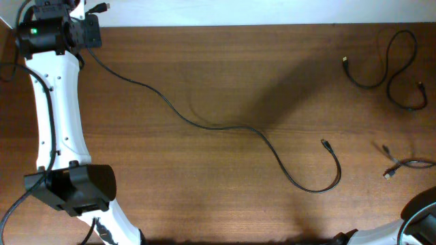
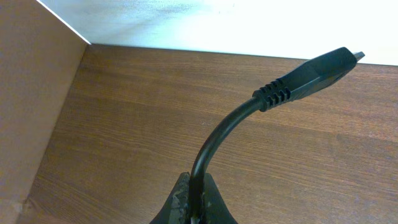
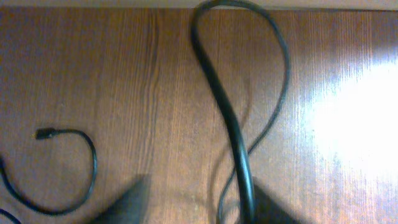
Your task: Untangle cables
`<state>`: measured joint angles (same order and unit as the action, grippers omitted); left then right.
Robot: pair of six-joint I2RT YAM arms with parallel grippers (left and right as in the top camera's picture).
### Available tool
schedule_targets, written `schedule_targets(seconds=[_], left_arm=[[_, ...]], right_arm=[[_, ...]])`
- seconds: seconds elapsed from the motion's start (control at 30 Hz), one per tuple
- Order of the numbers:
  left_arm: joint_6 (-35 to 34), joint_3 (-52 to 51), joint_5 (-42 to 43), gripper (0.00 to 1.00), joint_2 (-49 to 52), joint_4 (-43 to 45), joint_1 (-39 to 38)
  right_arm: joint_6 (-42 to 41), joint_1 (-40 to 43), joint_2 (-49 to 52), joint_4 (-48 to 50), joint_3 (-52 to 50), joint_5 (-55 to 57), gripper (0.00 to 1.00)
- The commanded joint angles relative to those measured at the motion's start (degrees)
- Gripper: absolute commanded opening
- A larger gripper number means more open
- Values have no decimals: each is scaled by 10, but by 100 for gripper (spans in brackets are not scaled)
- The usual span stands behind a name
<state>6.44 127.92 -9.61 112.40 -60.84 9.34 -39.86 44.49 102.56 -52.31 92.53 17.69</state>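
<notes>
Right now your left pincer (image 2: 193,208) is pressed together on the long cable (image 1: 225,126). It pinches the cord a little behind its plug (image 2: 311,71), which sticks out toward the upper right of the wrist view. In the overhead view that grip sits in the upper left corner. From there the cord runs slack across the table (image 1: 204,190), through the middle, and ends in a hook with a free plug (image 1: 325,143) right of centre. It crosses no other cord, so I judge this one nearly sorted. Draw it slowly toward the left side, low over the wood, and watch the far hook so it does not whip.

Your right pincer (image 3: 199,208) shows only as two blurred dark shapes at the bottom of its wrist view. A cord (image 3: 233,137) passes between them, but it is not pinched.

The looped cable (image 1: 368,86) lies in the upper right and a third cable (image 1: 409,162) at the right edge, both well apart from the long one. Direct your pull away from them.
</notes>
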Motion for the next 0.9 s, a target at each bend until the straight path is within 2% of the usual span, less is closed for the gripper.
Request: schedule_targets(seconds=[0.0,0.1,0.2,0.27,0.33,0.4,0.5,0.53,0.57,0.67,0.7,0.77,0.87], left_arm=[[6,4,3,0,-11,0,-1],[6,4,4,0,-11,0,-1],[5,4,4,0,-11,0,-1],[5,4,4,0,-11,1,-1],[5,4,4,0,-11,1,-1],[5,4,4,0,-11,1,-1],[5,4,4,0,-11,1,-6],[5,4,4,0,-11,1,-7],[5,4,4,0,-11,2,-9],[5,4,5,0,-11,2,-9],[5,4,9,0,-11,2,-9],[5,4,9,0,-11,2,-9],[5,4,13,0,-11,2,-9]], right_arm=[[5,-2,0,-1,4,-7,99],[9,-3,-7,3,4,-7,99],[78,-53,-50,12,36,-8,97],[205,-129,-78,11,68,-36,98],[262,-250,-101,11,70,-54,97],[327,-332,-101,-10,70,-98,95],[332,-455,-97,-55,70,-102,92],[333,-473,-94,-64,70,-102,92],[372,-509,-85,-90,70,-109,92],[546,-565,-68,-115,51,-176,92],[585,-576,-59,-117,42,-181,94],[664,-577,-37,-122,14,-265,95],[735,-576,-5,-117,-37,-341,98]])
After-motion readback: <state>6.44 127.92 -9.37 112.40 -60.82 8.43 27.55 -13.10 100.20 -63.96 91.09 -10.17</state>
